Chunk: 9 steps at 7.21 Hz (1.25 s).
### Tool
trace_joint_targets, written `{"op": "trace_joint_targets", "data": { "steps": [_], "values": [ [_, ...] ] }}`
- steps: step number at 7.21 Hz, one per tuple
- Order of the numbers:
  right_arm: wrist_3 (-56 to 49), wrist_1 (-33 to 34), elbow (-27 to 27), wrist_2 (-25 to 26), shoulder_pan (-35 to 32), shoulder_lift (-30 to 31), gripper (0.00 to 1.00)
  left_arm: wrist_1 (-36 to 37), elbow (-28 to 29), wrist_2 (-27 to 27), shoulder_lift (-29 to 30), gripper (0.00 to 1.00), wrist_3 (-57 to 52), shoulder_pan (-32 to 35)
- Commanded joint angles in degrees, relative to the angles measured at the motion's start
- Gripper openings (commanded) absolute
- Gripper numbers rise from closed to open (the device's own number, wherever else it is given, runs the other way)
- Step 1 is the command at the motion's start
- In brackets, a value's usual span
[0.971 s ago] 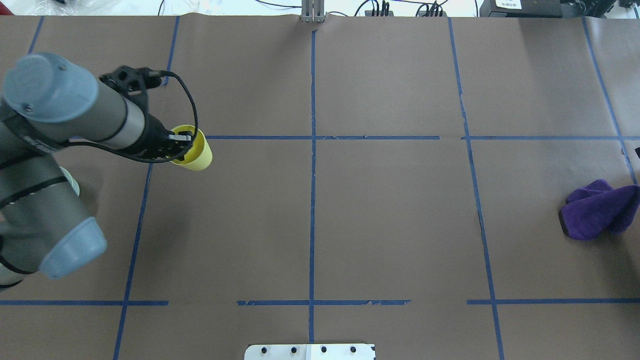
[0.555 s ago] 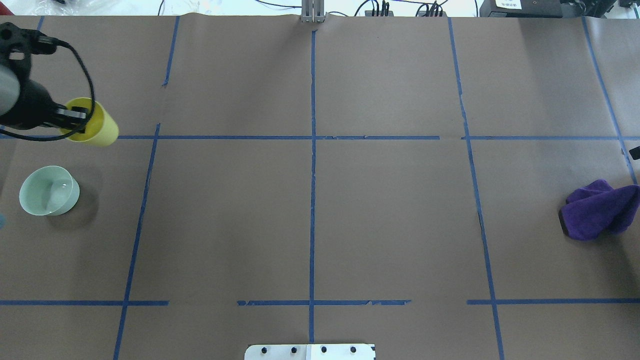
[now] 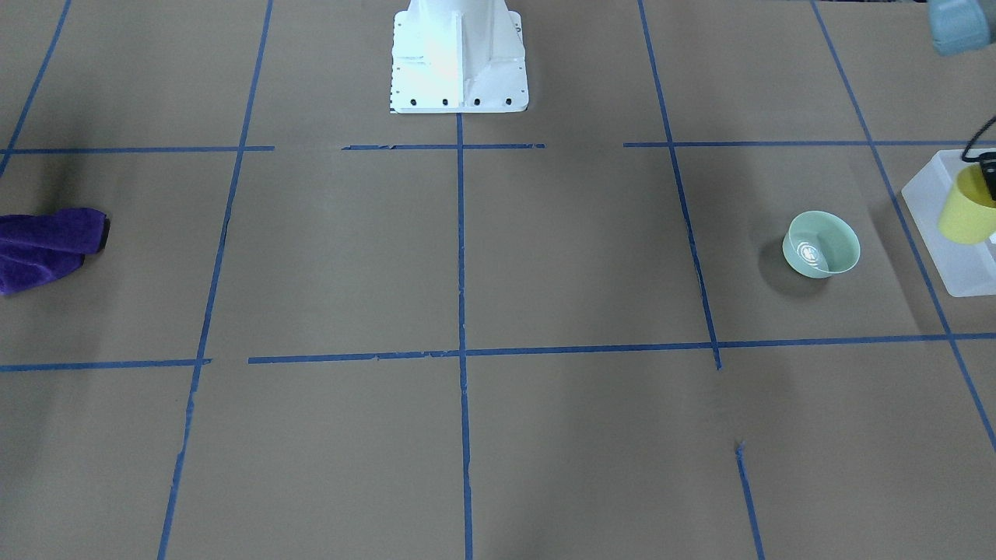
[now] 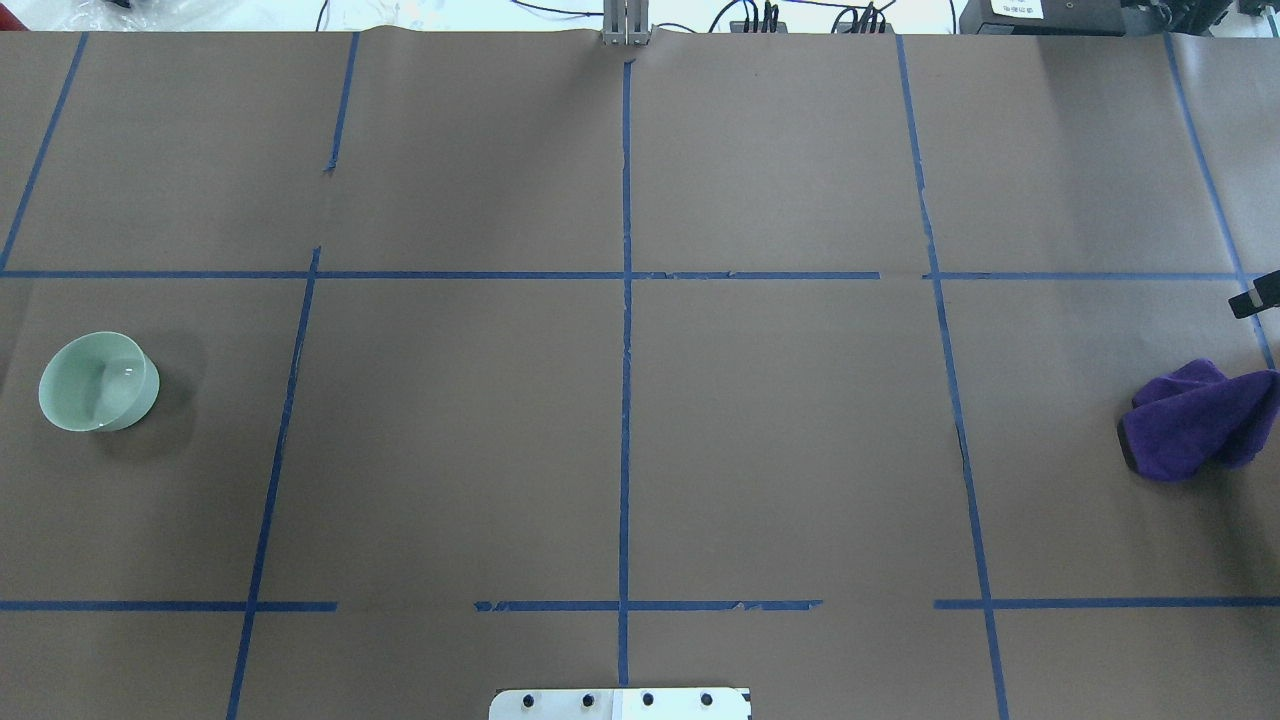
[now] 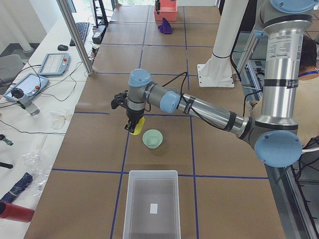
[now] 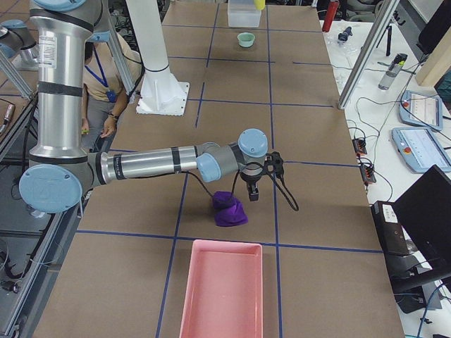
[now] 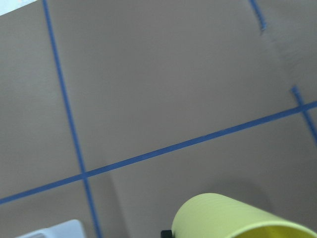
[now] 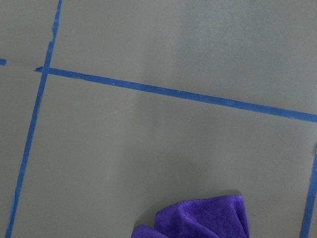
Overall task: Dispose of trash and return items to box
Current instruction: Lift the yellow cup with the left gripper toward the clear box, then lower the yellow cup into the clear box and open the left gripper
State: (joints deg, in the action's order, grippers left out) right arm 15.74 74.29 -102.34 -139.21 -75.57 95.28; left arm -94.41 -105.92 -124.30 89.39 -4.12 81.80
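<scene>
Left gripper is pinching the yellow cup by its rim, cup hanging near-upright over the clear box in the front view, but it still has to move further toward the box before the drop, left arm only. Green bowl is sitting at 9 o'clock from the cup; far off, right gripper is hovering near the purple cloth, jaw gap unreadable.

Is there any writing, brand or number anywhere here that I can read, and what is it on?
No text here can be read.
Green bowl: round white emblem inside, too small to read.
Clear box: white sticker on its floor, too small.
Black case: white label, blurred.
</scene>
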Motion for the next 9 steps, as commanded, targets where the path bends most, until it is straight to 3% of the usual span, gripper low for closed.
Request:
{"op": "trace_joint_targets", "data": {
  "steps": [1, 3, 5, 9],
  "values": [
    [0.4, -0.3, 0.0, 0.0, 0.2, 0.2, 1.00, -1.2, 11.7, -1.2, -0.2, 0.00, -16.2, 8.3],
    [0.4, -0.3, 0.4, 0.0, 0.3, 0.3, 1.00, -2.1, 21.9, -2.3, -0.1, 0.00, -20.0, 9.2],
    [0.4, -0.3, 0.5, -0.1, 0.3, 0.6, 1.00, -9.1, 32.6, -8.3, 0.1, 0.00, -19.9, 9.2],
    [0.4, -0.2, 0.5, -0.1, 0.3, 0.6, 1.00, -15.3, 42.5, -17.2, -0.1, 0.00, -19.5, 8.9]
  ]
}}
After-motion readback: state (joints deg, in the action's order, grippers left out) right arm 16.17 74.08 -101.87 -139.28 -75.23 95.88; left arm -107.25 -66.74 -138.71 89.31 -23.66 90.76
